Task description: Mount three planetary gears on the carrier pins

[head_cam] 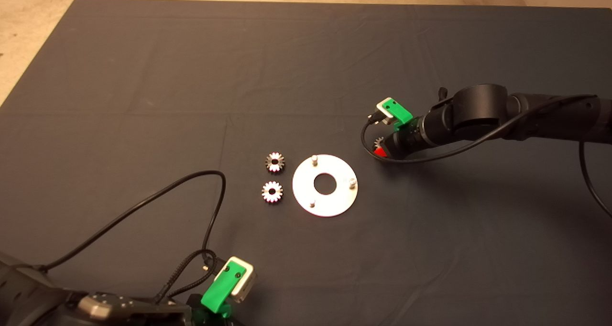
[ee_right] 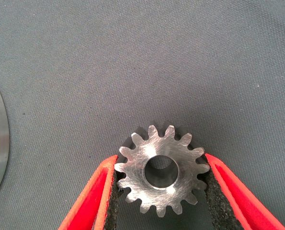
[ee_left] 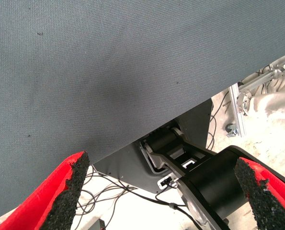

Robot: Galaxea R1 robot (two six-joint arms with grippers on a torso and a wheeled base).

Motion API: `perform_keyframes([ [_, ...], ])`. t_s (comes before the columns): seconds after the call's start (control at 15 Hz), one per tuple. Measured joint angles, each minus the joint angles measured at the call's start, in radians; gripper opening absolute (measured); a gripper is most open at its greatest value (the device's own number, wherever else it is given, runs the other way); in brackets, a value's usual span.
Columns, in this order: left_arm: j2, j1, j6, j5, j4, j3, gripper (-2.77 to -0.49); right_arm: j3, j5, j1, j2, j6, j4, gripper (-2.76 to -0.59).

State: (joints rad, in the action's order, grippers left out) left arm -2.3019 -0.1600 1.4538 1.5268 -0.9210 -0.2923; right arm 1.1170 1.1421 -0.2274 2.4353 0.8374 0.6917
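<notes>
The right claw gripped one of the three gears by its toothed rim, the black pads pressed to opposite sides and the centre hole left clear, a hold that would let the bore slide down over a pin. In the head view that claw sat just off the right edge of the disc, low over the dark mat covering the tabletop, with the gear barely visible between its fingers. The disc lay flat with its three pins standing upright and all bare, so no gear had yet been fitted. The other two gears, one above the other, lay flat on the mat just to the disc's left, near enough for later pickups. The left claw waited well below the disc at the mat's near edge; its wrist view showed the fingers spread wide apart and holding nothing, the mat's edge and cables beyond.
</notes>
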Motion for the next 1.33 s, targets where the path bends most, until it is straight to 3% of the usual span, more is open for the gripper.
perform_keyframes([
  [0.13,0.0,0.0,0.0,0.0,0.0,0.0,-1.08,0.0,0.002,0.0,0.001,-0.012,-0.001,-2.28],
  [0.2,0.0,0.0,0.0,0.0,0.0,0.0,-1.08,0.0,0.01,-0.001,0.005,-0.03,-0.003,-2.3],
  [0.33,0.0,0.0,0.0,0.0,0.0,0.0,-1.08,0.0,0.044,-0.008,0.017,-0.056,-0.027,-2.31],
  [0.53,0.0,0.0,0.0,0.0,0.0,0.0,-1.08,-0.02,0.121,-0.037,0.039,-0.09,-0.141,-2.36],
  [0.6,0.0,0.0,0.0,0.0,0.0,0.0,-1.08,-0.037,0.135,-0.054,0.045,-0.097,-0.168,-2.36],
  [0.8,-0.002,0.0,0.0,0.0,0.0,0.0,-1.08,-0.067,0.158,-0.097,0.05,-0.1,-0.198,-2.37],
  [0.87,-0.003,0.0,0.0,0.0,0.0,0.0,-1.08,-0.085,0.17,-0.103,0.05,-0.1,-0.202,-2.37],
  [1.0,-0.003,0.0,0.0,0.0,0.0,0.0,-1.08,-0.117,0.182,-0.113,0.05,-0.101,-0.224,-2.38],
  [1.2,-0.004,0.0,0.0,0.0,0.0,0.0,-1.08,-0.143,0.183,-0.141,0.05,-0.103,-0.256,-2.39],
  [1.33,-0.008,0.0,0.001,0.0,0.0,0.0,-1.08,-0.187,0.186,-0.141,0.049,-0.101,-0.271,-2.39],
])
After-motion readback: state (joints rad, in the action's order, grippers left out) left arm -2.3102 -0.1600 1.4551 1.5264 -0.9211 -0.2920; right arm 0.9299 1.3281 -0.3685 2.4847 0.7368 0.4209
